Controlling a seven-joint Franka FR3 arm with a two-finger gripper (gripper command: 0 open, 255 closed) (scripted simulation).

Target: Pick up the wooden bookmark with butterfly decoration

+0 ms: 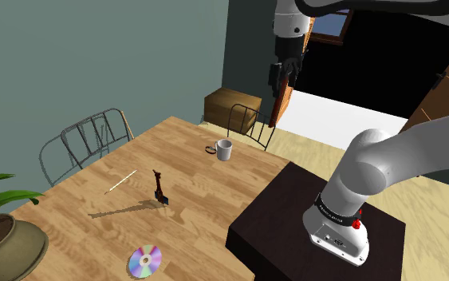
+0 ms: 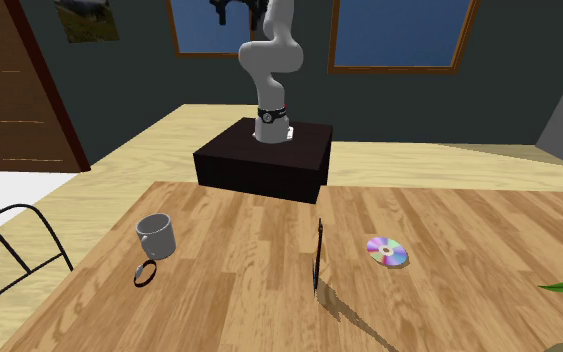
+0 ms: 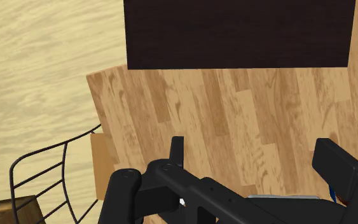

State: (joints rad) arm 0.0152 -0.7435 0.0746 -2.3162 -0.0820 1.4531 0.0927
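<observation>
Shoulder view first: the hand hangs high above the far end of the desk, nowhere near working height, so the pick has not begun and, as I judge it, the whole approach, descent and grasp are ahead. The bookmark stands upright, dark and slim, mid-desk, between the mug and the disc, well apart from the hand and far below it. Over to the second exterior view: the hand sits up at the top edge above the stand, while the bookmark stands on the near boards, beside the disc. Wrist view now: the fingers stand wide apart, released, nothing between them, bare desk underneath.
</observation>
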